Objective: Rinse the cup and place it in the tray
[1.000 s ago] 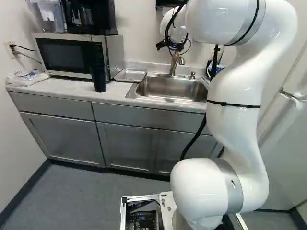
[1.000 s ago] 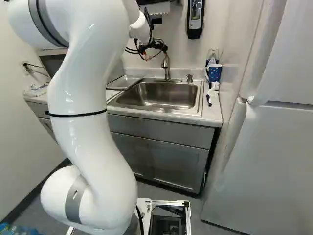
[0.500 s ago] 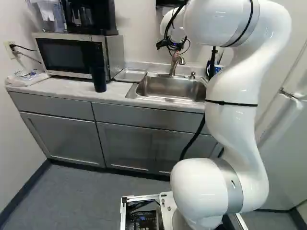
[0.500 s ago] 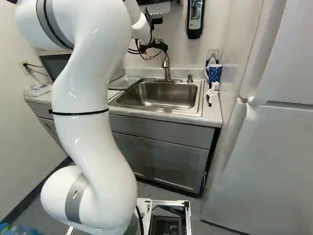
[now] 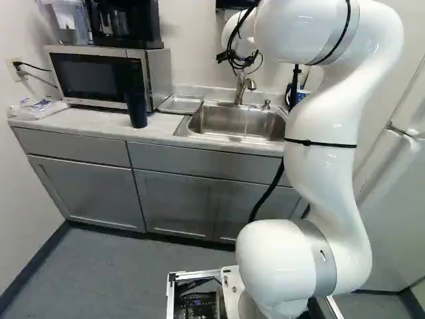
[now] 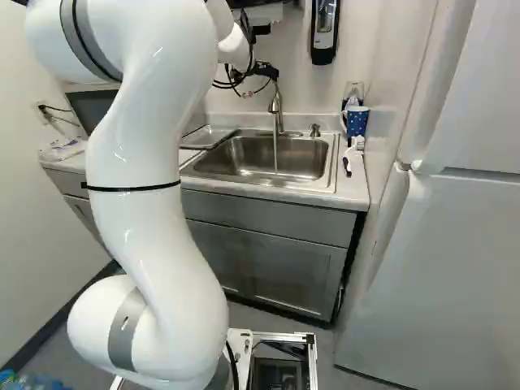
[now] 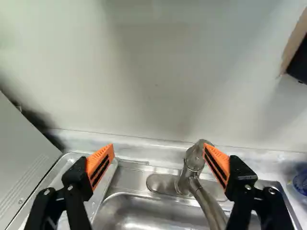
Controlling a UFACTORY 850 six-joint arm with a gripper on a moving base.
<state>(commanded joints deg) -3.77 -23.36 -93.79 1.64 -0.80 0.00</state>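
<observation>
At the faucet, my gripper [image 6: 262,75] hovers in the right base view. In the wrist view the gripper [image 7: 159,149] is open, nothing between its pads; one orange pad [image 7: 217,162] stands at the head of the faucet [image 7: 195,165], perhaps touching it. A thin stream of water [image 6: 275,150] falls into the sink [image 6: 236,180]. The dark cup [image 5: 137,109] stands upright on the counter before the microwave, away from the gripper. Between microwave and sink lies the shallow metal tray [image 5: 180,104]. A dotted blue mug [image 6: 356,120] is on the counter by the sink's far right corner.
The microwave [image 5: 89,76] carries a black appliance [image 5: 126,23]. Behind the sink rises the wall [image 7: 153,72], close ahead of the gripper. A soap pump [image 6: 315,130] and a brush [image 6: 349,158] are right of the faucet; the fridge [image 6: 443,268] stands farther right.
Water now runs from the faucet, where none showed before. The arm has shifted slightly and the gripper has risen a little at the faucet. The base and the dark cup have not moved.
</observation>
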